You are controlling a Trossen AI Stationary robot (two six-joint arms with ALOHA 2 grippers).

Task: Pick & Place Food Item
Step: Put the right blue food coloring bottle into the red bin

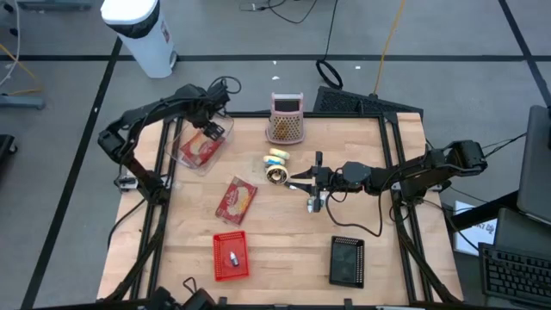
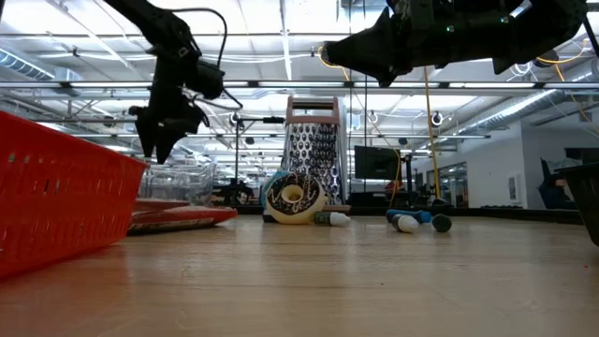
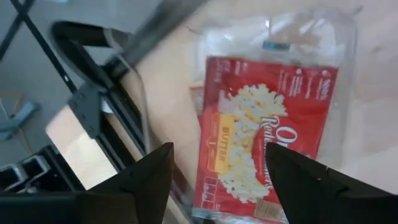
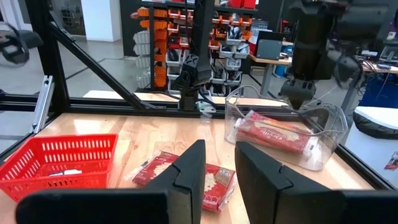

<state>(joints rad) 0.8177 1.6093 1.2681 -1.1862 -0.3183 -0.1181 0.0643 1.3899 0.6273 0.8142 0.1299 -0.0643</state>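
A red butter-popcorn packet [image 3: 267, 130] lies flat inside a clear plastic container [image 1: 184, 160] at the table's far left. My left gripper [image 3: 217, 149] hangs just above it, pointing steeply down. It is open, with a finger on either side of the packet's end and nothing between them. A second red packet [image 1: 236, 200] lies flat on the wood near the table's middle. My right gripper [image 1: 299, 179] stands level at mid-table, pointing toward the left edge. A narrow gap shows between its fingers [image 4: 221, 155], with nothing in it.
A red basket [image 1: 231, 256] holding a small item sits at the near edge. A black tray [image 1: 347, 260] is at the near right. A donut [image 1: 276, 175] and small yellow and blue pieces [image 1: 275, 157] lie just before my right gripper. A grater-like holder [image 1: 286, 123] stands at the far edge.
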